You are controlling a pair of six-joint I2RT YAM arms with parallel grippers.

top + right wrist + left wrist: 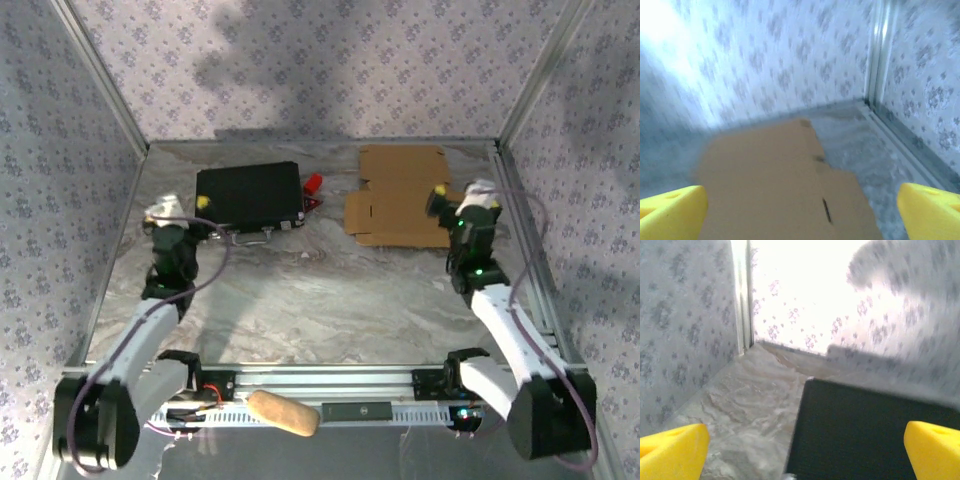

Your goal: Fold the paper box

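1. I am viewing the paper box as a flat, unfolded brown cardboard sheet. It is lying on the table, far and right of centre.
2. The right claw is hanging at the sheet's right edge, spread wide and pinching nothing. In the right wrist view, the sheet is lying ahead of the yellow fingers, filling the gap more toward the left one. The claw is not touching the sheet.
3. The black case is lying far left, apart from the sheet.
4. The left claw is hanging at the case's near left corner, spread wide and gripping nothing.
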